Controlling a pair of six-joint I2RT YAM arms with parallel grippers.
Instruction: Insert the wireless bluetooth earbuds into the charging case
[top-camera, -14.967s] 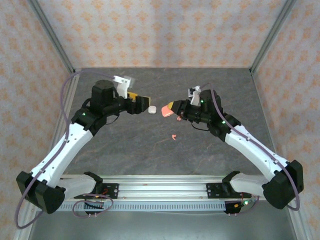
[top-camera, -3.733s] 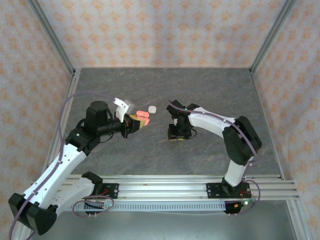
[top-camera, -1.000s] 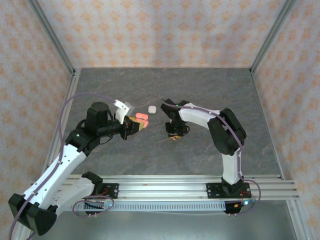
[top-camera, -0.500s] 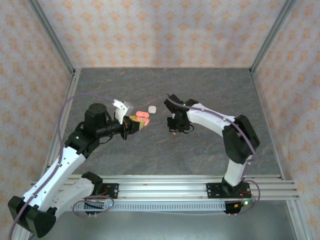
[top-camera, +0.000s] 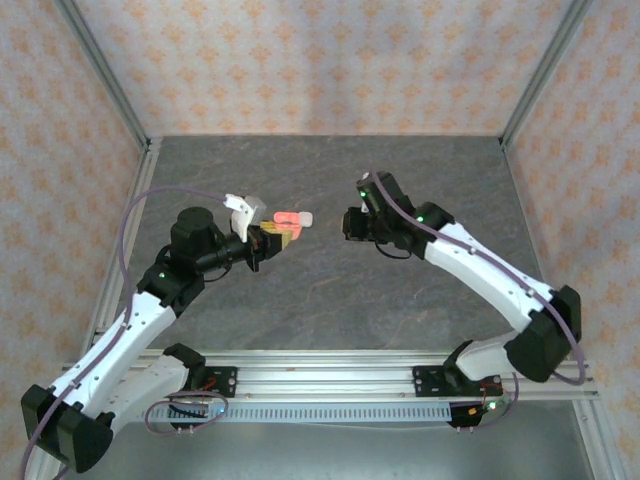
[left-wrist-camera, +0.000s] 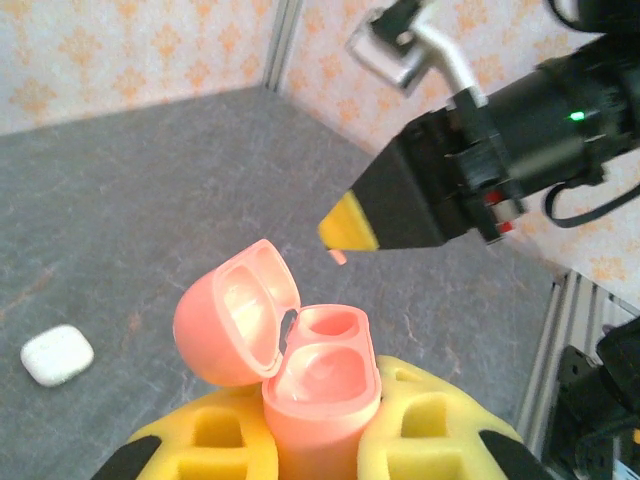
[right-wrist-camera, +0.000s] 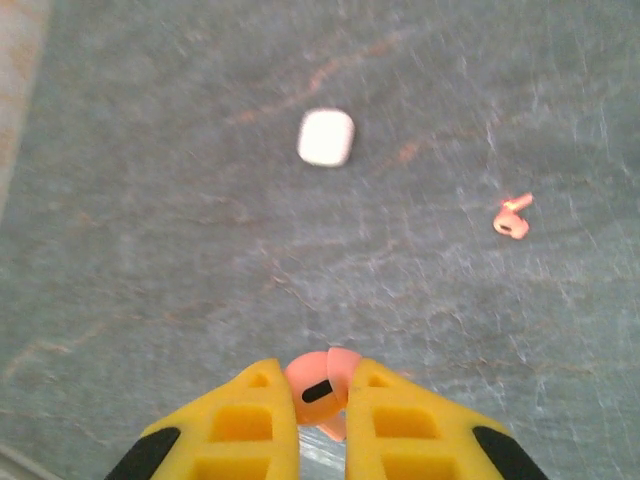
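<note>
My left gripper (top-camera: 277, 236) is shut on the base of a coral-pink charging case (left-wrist-camera: 320, 385). The case stands upright with its lid (left-wrist-camera: 235, 312) swung open to the left, and both sockets look empty. My right gripper (right-wrist-camera: 320, 372) is shut on a coral-pink earbud (right-wrist-camera: 322, 385) and hangs above the table, a little right of the case (top-camera: 287, 221). In the left wrist view the right gripper (left-wrist-camera: 350, 225) hovers just beyond the open case, a pink tip showing under it. A second coral-pink earbud (right-wrist-camera: 512, 219) lies on the table.
A closed white case (top-camera: 308, 217) lies on the grey table (top-camera: 330, 300) just behind the pink case; it appears as the white case (right-wrist-camera: 326, 137) and the white case (left-wrist-camera: 57, 354) in the wrist views. Patterned walls and metal posts enclose the table.
The right gripper has risen off the table with the coral earbud and swung back toward the far side, its arm unfolding. The left gripper has edged the open case slightly farther away.
</note>
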